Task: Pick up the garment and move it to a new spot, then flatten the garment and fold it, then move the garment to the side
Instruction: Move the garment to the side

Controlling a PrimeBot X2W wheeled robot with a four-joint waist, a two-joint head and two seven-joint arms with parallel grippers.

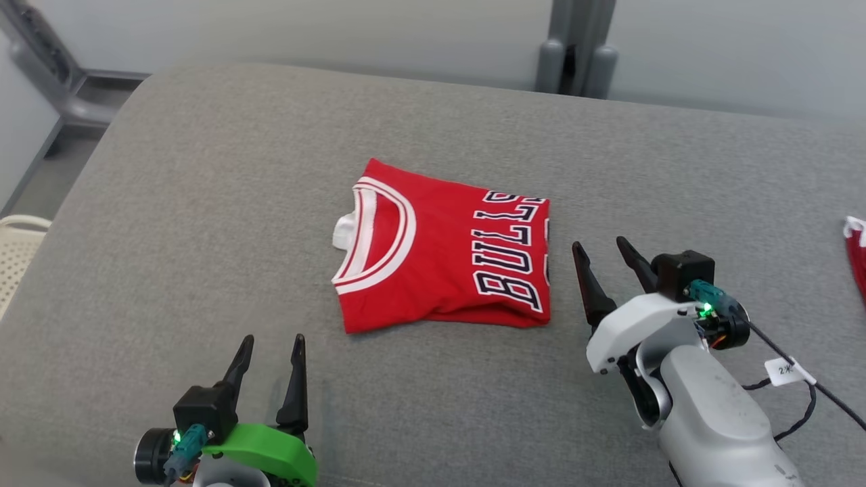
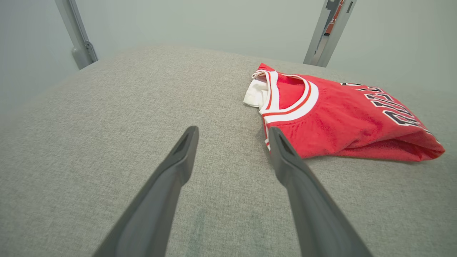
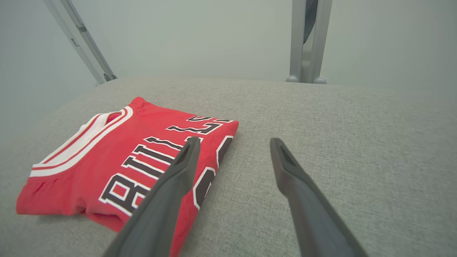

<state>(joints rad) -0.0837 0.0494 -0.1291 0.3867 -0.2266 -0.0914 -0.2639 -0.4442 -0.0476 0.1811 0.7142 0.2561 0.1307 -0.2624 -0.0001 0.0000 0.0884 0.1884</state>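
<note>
- A grey fabric-covered bench [image 1: 203,169] carries the folded red garment [image 1: 440,250], collar end pointing left.
- The right gripper [image 1: 599,243], jaws spread and empty, sits just beside the garment's right edge: the nearer arm.
- The left gripper [image 1: 273,337], jaws spread too, lies off the garment's near-left corner.

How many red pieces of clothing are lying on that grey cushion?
2. A folded red jersey lies near the middle of the grey surface. A second red-and-white piece shows at the head view's right edge, mostly cut off, so more of it is hidden.
</note>
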